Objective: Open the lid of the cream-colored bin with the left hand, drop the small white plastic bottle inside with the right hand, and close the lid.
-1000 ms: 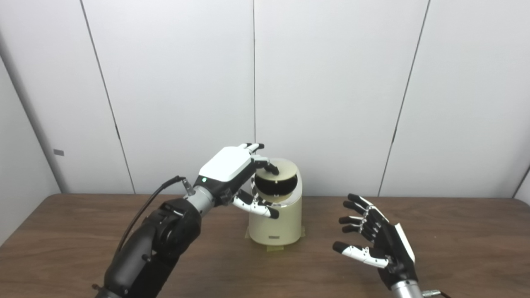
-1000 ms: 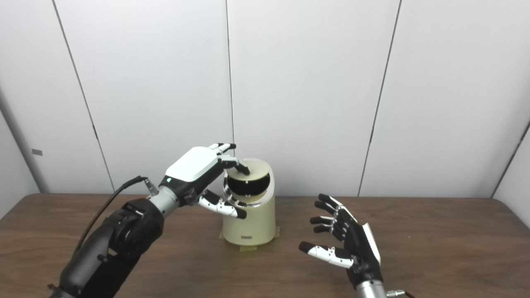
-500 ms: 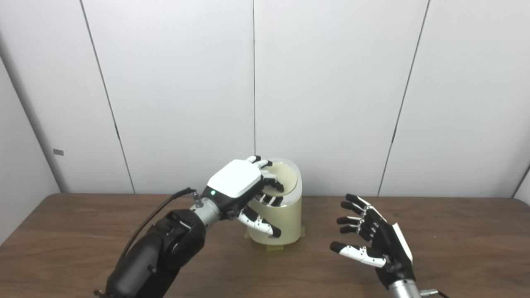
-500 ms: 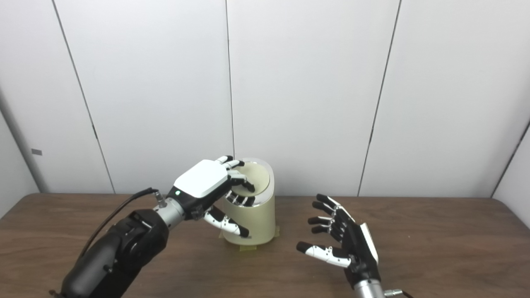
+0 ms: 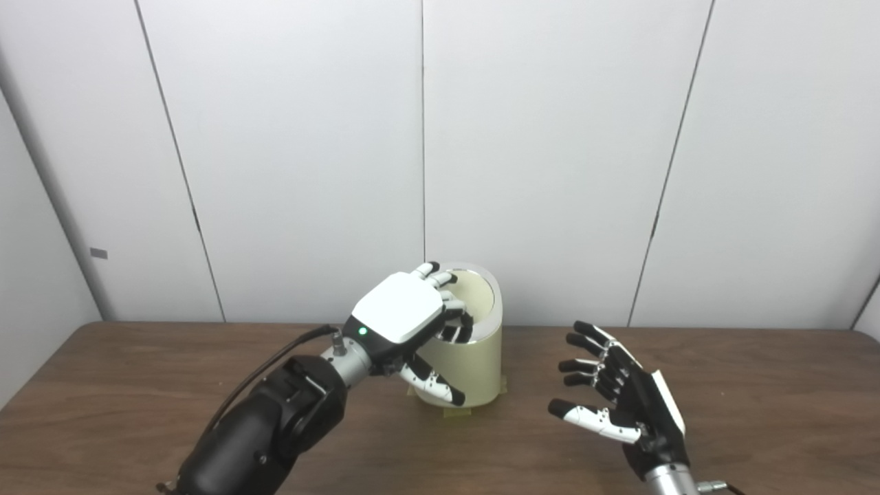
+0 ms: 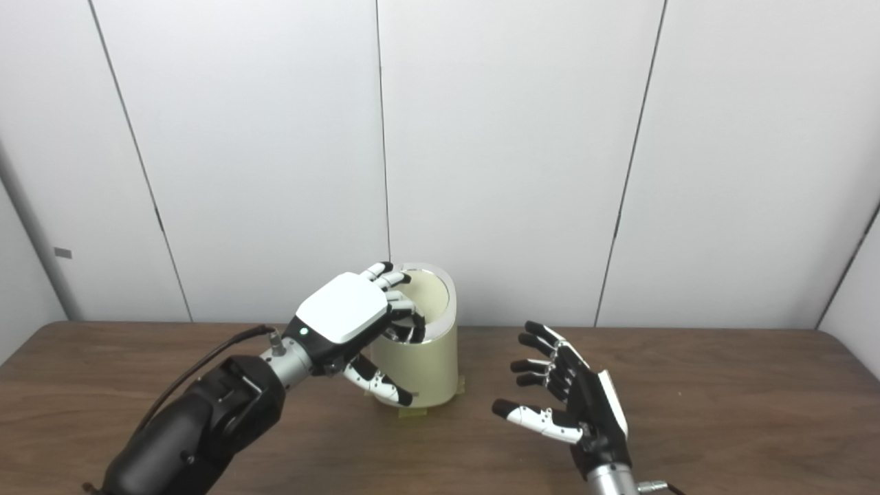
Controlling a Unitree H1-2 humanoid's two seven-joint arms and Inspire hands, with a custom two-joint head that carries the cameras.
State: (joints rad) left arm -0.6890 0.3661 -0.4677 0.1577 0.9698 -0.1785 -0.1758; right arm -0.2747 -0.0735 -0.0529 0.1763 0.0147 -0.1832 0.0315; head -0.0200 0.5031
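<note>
Left eye view and right eye view, same scene. Cream-colored bin [image 5: 467,354] stands upright near the rear middle of the wooden counter [image 5: 756,385], on a small yellowish base that shows at its foot. Lid [image 5: 476,297], a cream disc set in the slanted top of the bin, lies nearly flush within the rim, so that the opening appears shut or almost shut; a thin dark gap near the fingers cannot be judged with certainty.

Left hand [image 5: 407,323] is placed over the left front part of the bin top, white back plate facing up. Its fingers [image 5: 456,317] are curled down onto the lid and the near rim, in contact with the lid rather than grasping it; its thumb [image 5: 434,385] extends down across the front wall of the bin.

Right hand [image 6: 574,405] is held above the counter to the right of the bin, well apart from it, palm turned toward the bin, fingers spread and released, holding nothing.

Small white plastic bottle is visible in neither view; its position cannot be told. White panelled wall [image 5: 550,158] closes the scene behind the counter.
</note>
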